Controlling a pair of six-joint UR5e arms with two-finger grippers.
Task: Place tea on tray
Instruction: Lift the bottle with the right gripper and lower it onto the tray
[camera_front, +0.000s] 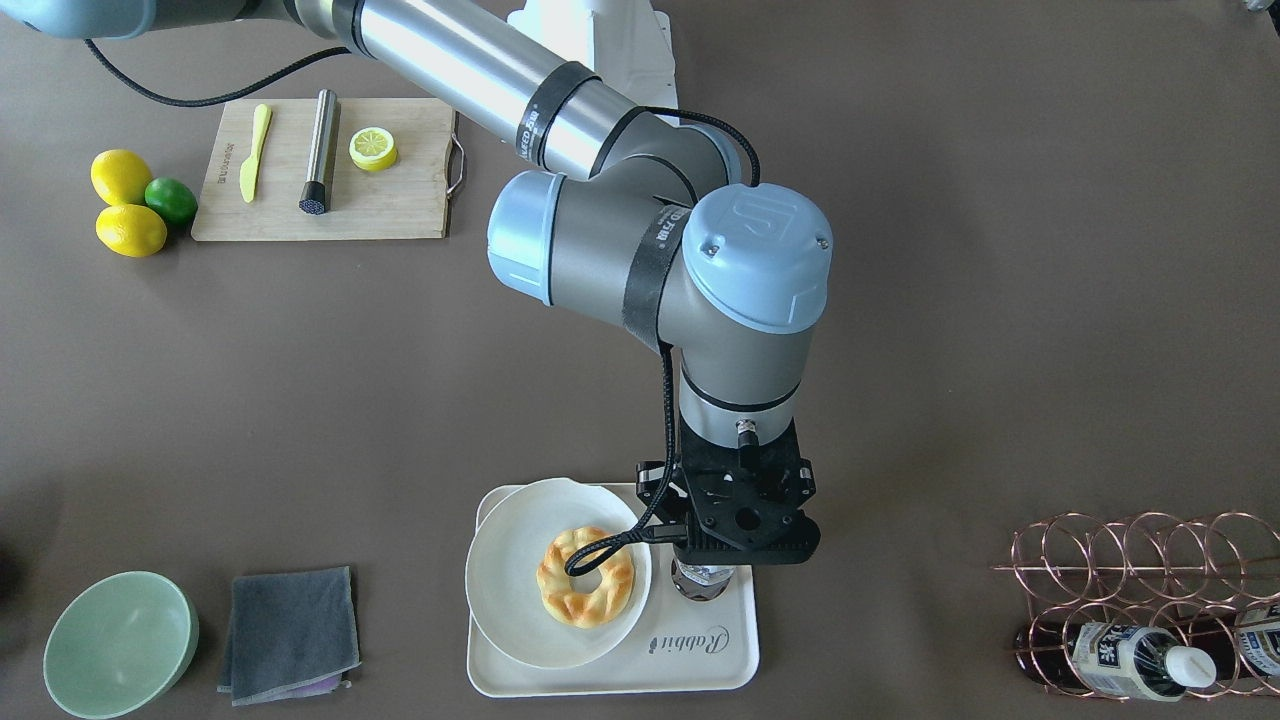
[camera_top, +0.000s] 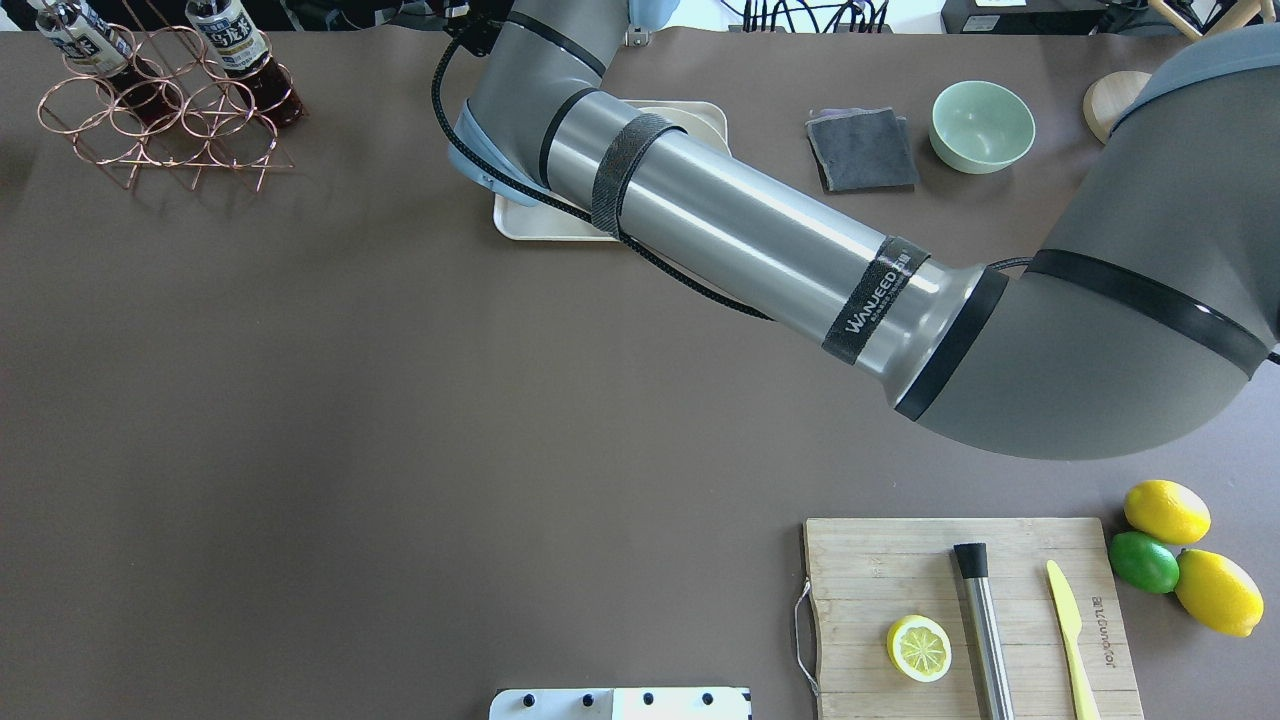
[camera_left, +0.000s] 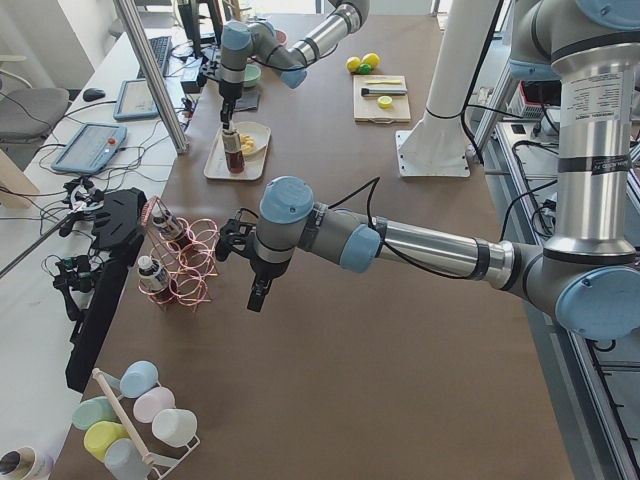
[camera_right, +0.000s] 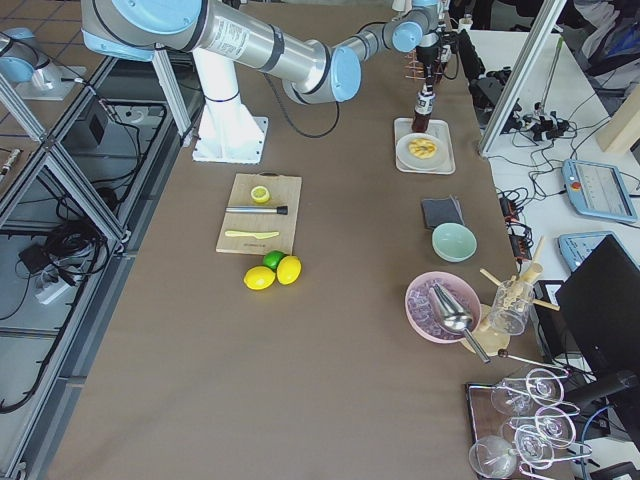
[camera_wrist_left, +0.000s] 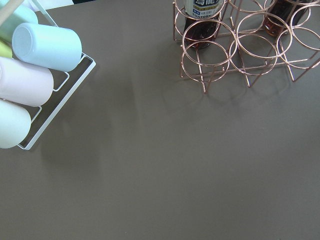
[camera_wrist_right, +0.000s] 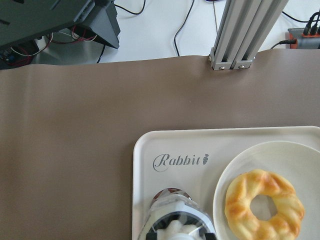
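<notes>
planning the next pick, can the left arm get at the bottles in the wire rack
Probably yes: the left claw hangs close beside the wire rack with only bare table between, though the bottles sit inside its rings.

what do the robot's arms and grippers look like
The right arm is silver-grey tubes with pale blue joint caps; black straps, one marked WANJEED, hold a black cable running to the boxy black right gripper. The left arm matches, with a black left gripper.
</notes>
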